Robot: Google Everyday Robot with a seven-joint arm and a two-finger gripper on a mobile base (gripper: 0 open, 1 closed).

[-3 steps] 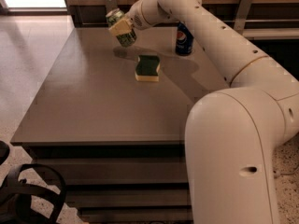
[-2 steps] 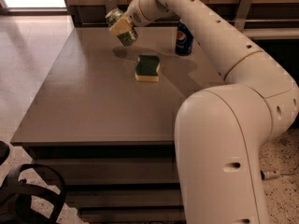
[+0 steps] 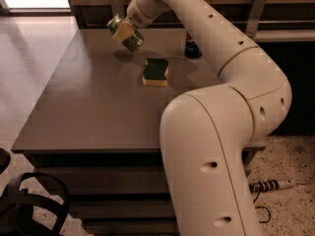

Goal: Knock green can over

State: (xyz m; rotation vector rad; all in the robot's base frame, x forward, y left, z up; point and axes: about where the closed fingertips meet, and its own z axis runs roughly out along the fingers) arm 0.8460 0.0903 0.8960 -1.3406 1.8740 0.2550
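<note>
The green can (image 3: pixel 129 39) is tilted steeply, its silver top pointing up-left, at the far left part of the grey table (image 3: pixel 88 107). My gripper (image 3: pixel 125 29) is shut on the green can, one tan finger lying across its side. The can hangs slightly above the table, with its shadow beneath it. My white arm reaches in from the right foreground and over the table.
A green-topped yellow sponge (image 3: pixel 155 72) lies near the table's middle back. A blue Pepsi can (image 3: pixel 192 48) stands behind my arm, mostly hidden. A wooden wall with metal brackets (image 3: pixel 260 9) runs behind. A black object with a curved band sits at bottom left.
My arm has swung further over the table and to the left. The gripper and the tilted can have stayed at about the same spot.
</note>
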